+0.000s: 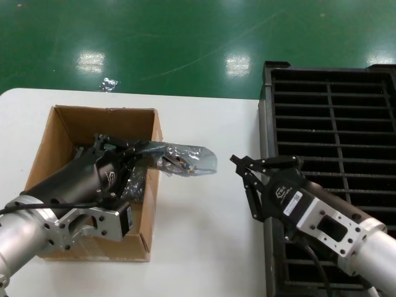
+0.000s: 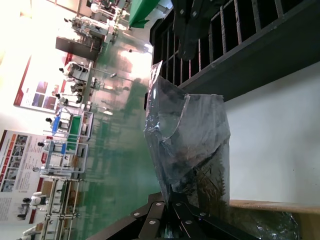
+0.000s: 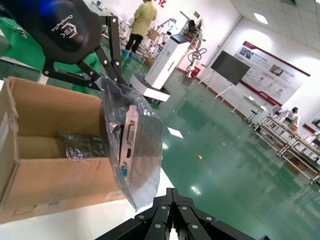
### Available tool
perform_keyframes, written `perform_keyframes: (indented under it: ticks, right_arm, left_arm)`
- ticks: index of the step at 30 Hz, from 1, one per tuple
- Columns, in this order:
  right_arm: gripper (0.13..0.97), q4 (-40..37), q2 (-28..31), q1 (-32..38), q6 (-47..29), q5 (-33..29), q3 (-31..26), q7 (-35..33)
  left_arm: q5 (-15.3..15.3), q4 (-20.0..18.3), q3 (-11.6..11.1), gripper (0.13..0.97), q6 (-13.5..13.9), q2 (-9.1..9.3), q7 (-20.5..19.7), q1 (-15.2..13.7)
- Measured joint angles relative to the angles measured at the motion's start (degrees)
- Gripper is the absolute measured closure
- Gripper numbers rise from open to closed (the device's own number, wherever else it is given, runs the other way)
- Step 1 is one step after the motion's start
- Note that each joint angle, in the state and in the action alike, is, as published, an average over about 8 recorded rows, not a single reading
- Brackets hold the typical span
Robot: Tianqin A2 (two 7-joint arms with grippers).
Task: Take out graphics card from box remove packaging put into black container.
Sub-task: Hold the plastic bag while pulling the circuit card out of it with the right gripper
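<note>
My left gripper (image 1: pixel 138 147) reaches out of the brown cardboard box (image 1: pixel 62 120) and is shut on one end of the shiny packaging bag (image 1: pixel 197 158). It holds the bag in the air past the box's right wall. The graphics card (image 3: pixel 125 145) is still inside the bag, and its silver bracket with a blue port shows through the plastic. In the left wrist view the bag (image 2: pixel 197 135) stands up from my fingers (image 2: pixel 165 215). My right gripper (image 1: pixel 241 164) is shut and empty, just right of the bag's free end and beside the black container (image 1: pixel 334 124). In its own view it (image 3: pixel 172 191) sits just below the bag.
More bagged items (image 3: pixel 80 145) lie inside the box. The white table (image 1: pixel 198 235) runs between the box and the slotted crate. A scrap of plastic (image 1: pixel 109 83) lies on the green floor behind the table.
</note>
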Motion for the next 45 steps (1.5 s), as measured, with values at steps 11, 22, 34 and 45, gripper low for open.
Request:
perform_keyframes:
  ticks: [11,22,34,45]
  right_arm:
    - [0.946,0.2,-0.9,0.1,-2.8,0.6,-0.4,0.2]
    - [0.961,-4.6,-4.9,1.8,-8.2,2.8,-0.5,-3.1]
    - [0.961,-12.6,-8.9,4.2,-16.3,-5.2,-0.5,3.9]
    - [0.961,-22.3,-12.4,9.9,-30.3,-33.4,-0.5,31.7]
  left_arm:
    - [0.0,0.0,0.0,0.958,0.0,0.0,0.0,0.0]
    - [0.0,0.0,0.0,0.958,0.0,0.0,0.0,0.0]
    - [0.0,0.0,0.0,0.958,0.0,0.0,0.0,0.0]
    - [0.0,0.0,0.0,0.958,0.0,0.0,0.0,0.0]
